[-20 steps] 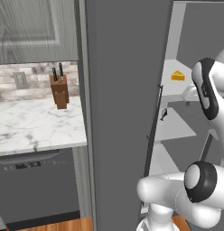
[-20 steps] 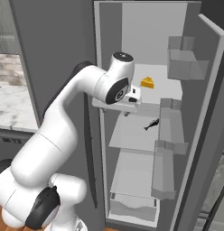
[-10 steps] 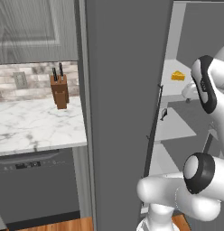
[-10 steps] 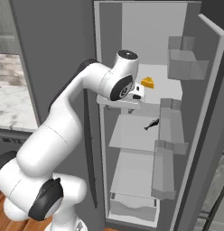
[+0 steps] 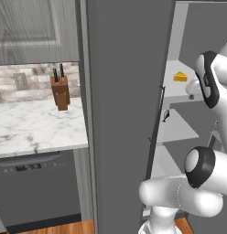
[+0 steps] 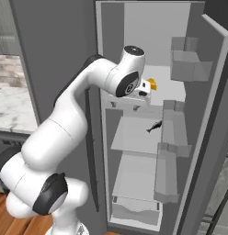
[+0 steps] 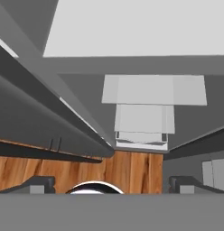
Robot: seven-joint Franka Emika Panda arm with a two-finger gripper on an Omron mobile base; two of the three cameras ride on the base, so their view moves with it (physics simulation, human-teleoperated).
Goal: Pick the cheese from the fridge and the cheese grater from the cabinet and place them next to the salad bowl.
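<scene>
Gripper (image 6: 144, 90) nearer, still short of cheese (image 6: 152, 83)

Glossy white arm (image 6: 74, 119) here, thick rounded links, smooth like moulded plastic. Dark grey, near-black discs cap the joints, one at the elbow, one low by the base. Two small dark finger tips (image 7: 39, 184) peek up in the hand view.

fridge (image 6: 51, 41): smooth matt grey | counter (image 5: 37, 125): glossy marble | floor (image 7: 132, 169): wood
</scene>
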